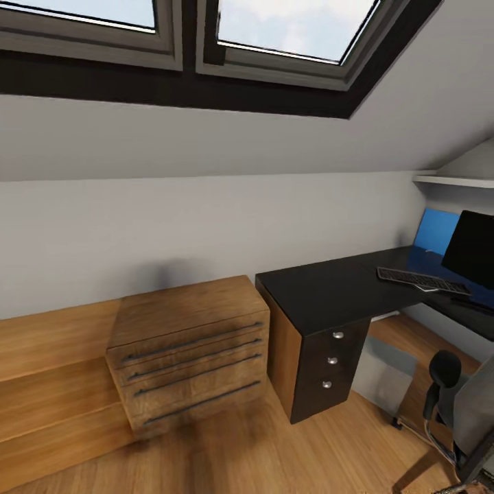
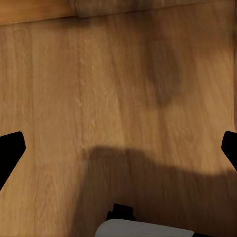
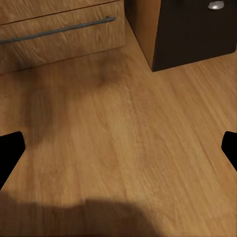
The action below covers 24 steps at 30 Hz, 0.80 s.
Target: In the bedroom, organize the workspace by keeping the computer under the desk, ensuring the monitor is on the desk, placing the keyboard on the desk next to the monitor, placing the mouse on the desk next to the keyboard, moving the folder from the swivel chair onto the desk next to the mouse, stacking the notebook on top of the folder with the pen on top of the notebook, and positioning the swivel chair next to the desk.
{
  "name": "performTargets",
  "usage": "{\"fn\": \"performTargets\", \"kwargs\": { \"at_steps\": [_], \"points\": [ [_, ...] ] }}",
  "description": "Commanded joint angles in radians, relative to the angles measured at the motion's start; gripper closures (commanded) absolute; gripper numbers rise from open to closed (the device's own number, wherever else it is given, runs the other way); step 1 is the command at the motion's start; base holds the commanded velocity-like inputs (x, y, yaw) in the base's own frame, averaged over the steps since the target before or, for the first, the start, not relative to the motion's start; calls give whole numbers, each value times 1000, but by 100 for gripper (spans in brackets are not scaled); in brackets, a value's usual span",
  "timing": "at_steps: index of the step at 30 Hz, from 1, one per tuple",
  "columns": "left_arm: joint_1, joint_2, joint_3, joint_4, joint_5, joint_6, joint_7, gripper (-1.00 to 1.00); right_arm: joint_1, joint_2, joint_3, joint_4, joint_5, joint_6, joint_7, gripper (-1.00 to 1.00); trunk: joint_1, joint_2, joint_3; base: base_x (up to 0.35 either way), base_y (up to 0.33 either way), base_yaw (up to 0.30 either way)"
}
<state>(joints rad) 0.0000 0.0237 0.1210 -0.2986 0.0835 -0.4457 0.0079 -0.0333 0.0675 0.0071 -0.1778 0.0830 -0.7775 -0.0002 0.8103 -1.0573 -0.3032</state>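
Desk area, head view.
Keyboard (image 1: pixel 423 280) and monitor (image 1: pixel 472 248) rest on desk (image 1: pixel 329 291), frame right; swivel chair (image 1: pixel 466 412) lower right. Both grippers (image 2: pixel 118 148) (image 3: pixel 118 148) spread, empty.

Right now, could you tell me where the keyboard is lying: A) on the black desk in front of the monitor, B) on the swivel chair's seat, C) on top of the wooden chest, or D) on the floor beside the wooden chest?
A: the keyboard lies flat on the desk, just in front of the monitor.
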Motion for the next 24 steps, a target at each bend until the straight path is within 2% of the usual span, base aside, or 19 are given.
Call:
{"fn": "performTargets", "kwargs": {
  "at_steps": [1, 3, 11, 24],
  "points": [
    [0, 1, -4, 0, 9, -2, 1, -100, -1, 0, -1, 1, 23, -2, -1, -100, 0, -1, -1, -3, 1, -245],
    [0, 1, -3, 0, 9, -2, 1, -100, -1, -2, -1, 1, 67, -2, -1, -100, 0, -1, -1, -1, -55, -255],
    [0, 0, -3, -1, 9, -2, 1, -100, -1, -6, -5, -4, 67, -5, 2, -100, 0, -1, 1, 0, -196, -261],
    [0, 0, 6, -2, 9, -4, 2, -100, -1, -5, -1, -5, 73, -5, 3, -100, 0, -1, 2, 0, -12, -263]
  ]
}}
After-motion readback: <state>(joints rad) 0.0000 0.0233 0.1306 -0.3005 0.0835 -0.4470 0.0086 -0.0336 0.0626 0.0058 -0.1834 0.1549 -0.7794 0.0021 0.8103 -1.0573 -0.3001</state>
